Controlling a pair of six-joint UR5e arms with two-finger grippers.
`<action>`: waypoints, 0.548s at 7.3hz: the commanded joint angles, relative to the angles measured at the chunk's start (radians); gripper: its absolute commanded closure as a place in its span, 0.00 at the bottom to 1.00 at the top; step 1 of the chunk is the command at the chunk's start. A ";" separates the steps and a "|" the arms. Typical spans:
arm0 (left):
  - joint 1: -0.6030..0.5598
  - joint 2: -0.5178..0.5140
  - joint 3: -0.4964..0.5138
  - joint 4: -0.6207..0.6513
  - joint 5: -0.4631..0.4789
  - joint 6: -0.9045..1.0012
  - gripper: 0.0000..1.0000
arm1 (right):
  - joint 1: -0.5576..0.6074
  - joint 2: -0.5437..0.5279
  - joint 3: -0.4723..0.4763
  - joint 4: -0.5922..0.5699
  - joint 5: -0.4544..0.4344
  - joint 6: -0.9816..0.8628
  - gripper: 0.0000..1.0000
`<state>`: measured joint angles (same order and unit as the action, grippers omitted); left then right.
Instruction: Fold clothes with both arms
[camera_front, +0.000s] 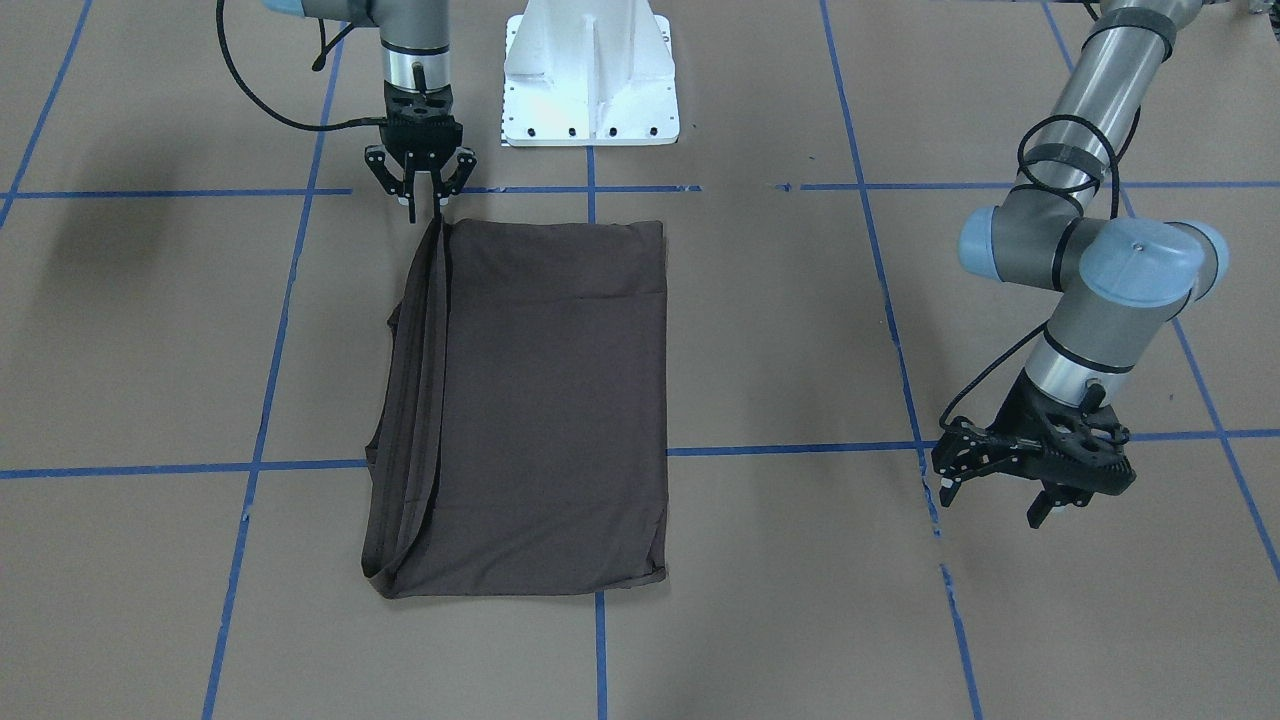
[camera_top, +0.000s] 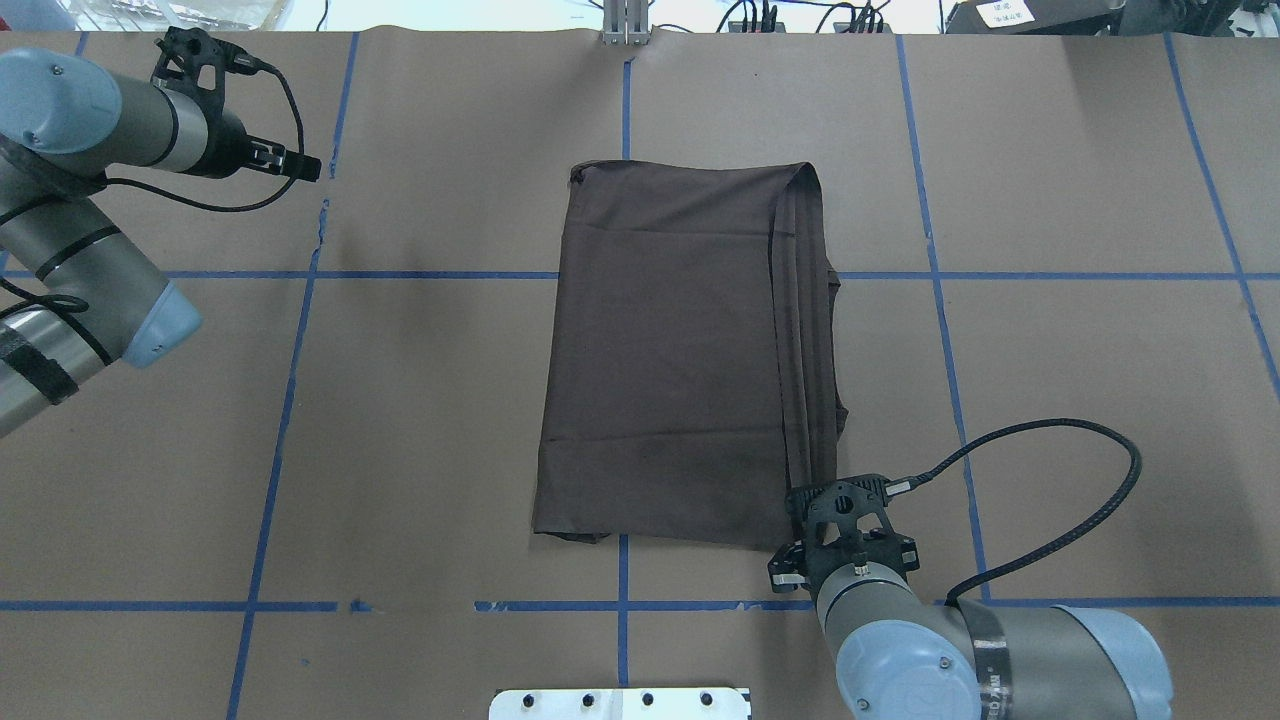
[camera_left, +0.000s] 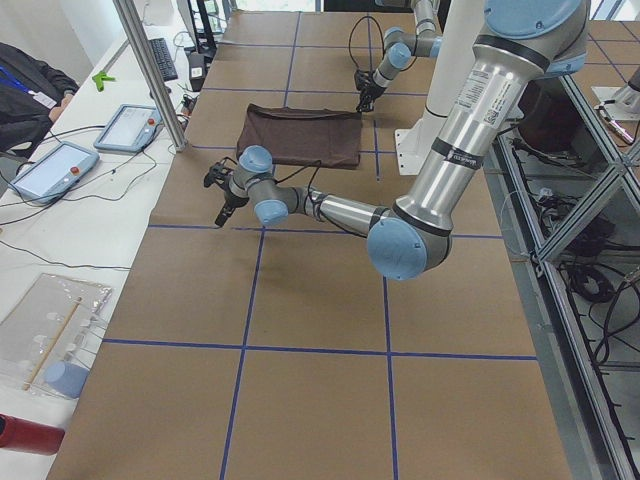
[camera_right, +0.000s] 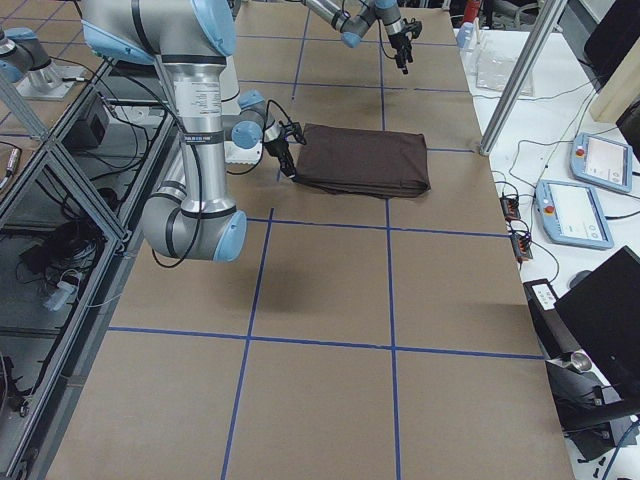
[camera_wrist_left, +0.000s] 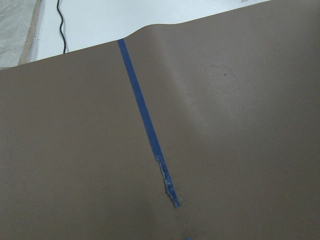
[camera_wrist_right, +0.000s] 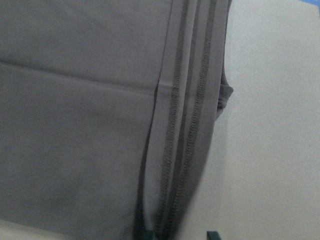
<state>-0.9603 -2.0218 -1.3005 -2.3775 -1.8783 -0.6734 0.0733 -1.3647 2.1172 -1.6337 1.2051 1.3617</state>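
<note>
Blue tape lines (camera_front: 590, 640), white pedestal (camera_front: 590, 75)

Two grey metal arms (camera_front: 1090, 90) with pale blue joint caps, black looping cables, black hands.

The folded T-shirt (camera_top: 680, 360) lies flat on the surface (camera_top: 420, 420), directly ahead of the right claw (camera_front: 424, 190). The right claw sits at the shirt's near right corner, touching the hem edge, with the stacked hem layers (camera_wrist_right: 187, 125) running forward from it. The base pedestal (camera_front: 590, 75) stands behind and to the left of the right claw. The left claw (camera_front: 1000, 490) hangs over bare surface, well apart from the shirt, which lies to its right.
</note>
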 joint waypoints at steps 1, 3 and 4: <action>0.000 0.000 -0.046 0.012 -0.066 -0.030 0.00 | 0.045 -0.022 0.166 0.003 0.089 -0.004 0.00; 0.027 -0.005 -0.092 0.018 -0.073 -0.164 0.00 | 0.126 -0.002 0.150 0.002 0.157 -0.059 0.00; 0.078 -0.005 -0.132 0.018 -0.071 -0.249 0.00 | 0.143 -0.001 0.153 0.050 0.174 -0.055 0.00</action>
<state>-0.9310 -2.0254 -1.3880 -2.3605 -1.9477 -0.8250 0.1808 -1.3706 2.2695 -1.6225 1.3474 1.3208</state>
